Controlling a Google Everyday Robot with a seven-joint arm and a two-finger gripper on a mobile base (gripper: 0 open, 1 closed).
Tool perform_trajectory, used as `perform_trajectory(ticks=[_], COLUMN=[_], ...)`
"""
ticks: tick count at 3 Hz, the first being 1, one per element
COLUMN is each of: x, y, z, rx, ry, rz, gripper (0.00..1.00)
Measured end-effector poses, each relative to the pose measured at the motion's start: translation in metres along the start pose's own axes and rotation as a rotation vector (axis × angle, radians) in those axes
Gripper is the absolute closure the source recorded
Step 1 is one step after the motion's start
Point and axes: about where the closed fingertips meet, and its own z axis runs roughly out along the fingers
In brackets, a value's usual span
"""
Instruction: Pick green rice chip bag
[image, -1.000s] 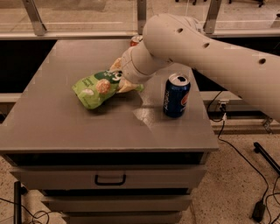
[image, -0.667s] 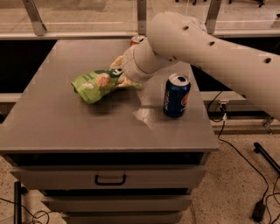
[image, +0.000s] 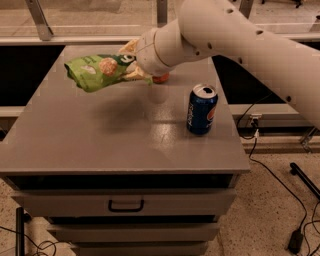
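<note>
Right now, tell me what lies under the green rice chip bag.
Only bare grey table and the bag's shadow show under the green rice chip bag, which the pincer holds clear of the top. The bag's right end is covered by the pincer.

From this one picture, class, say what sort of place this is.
Probably a robotics lab or test room: a grey drawer cabinet, loose cables on a speckled floor, and the robot's tool gripping the green rice chip bag above the cabinet top.
</note>
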Motion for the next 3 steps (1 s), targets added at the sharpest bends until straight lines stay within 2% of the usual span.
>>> perform_trajectory(ticks=[2, 3], x=[-0.034, -0.034], y=[-0.045, -0.045], z=[-0.011, -0.011], rx=[0.079, 0.079], ry=[-0.114, -0.114], rz=[-0.032, -0.032], gripper=[1.00, 1.00])
